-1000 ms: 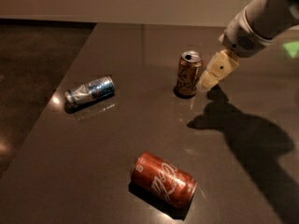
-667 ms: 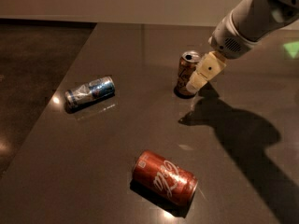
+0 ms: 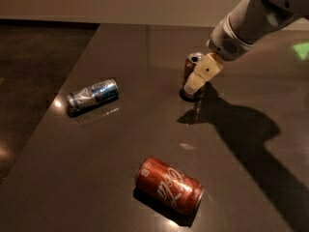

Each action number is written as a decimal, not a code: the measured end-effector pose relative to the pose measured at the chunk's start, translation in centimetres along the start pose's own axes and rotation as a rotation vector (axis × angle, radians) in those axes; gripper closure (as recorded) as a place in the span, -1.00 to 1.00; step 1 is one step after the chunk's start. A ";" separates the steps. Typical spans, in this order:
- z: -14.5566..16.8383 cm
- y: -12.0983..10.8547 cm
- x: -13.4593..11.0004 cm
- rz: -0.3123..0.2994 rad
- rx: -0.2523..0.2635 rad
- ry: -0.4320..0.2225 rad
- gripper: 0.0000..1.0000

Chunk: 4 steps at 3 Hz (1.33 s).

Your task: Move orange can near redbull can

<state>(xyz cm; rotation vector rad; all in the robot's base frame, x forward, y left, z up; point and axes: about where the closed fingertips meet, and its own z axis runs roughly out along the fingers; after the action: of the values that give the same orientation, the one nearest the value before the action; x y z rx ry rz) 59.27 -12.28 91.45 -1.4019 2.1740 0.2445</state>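
Observation:
The orange can stands upright on the dark table at the back, right of centre; only its silver top and left side show. My gripper comes down from the upper right and sits right in front of the can, covering most of its body. The redbull can, blue and silver and dented, lies on its side far to the left of the orange can, near the table's left edge.
A larger red-orange can with white script lies on its side near the front of the table. The table's left edge runs diagonally, with dark floor beyond it. The arm's shadow falls to the right.
My gripper has moved left and down, from beside the orange can's right side to directly in front of it. The cans have not moved.

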 end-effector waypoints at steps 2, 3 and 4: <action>1.0 0.1 -0.8 0.006 -0.059 -0.034 -0.19; 1.0 0.3 -1.0 0.000 -0.081 -0.042 0.28; 0.7 0.9 -1.7 -0.020 -0.101 -0.052 0.74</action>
<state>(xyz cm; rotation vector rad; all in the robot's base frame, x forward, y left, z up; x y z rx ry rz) 59.25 -10.27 91.60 -1.4545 2.1309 0.3840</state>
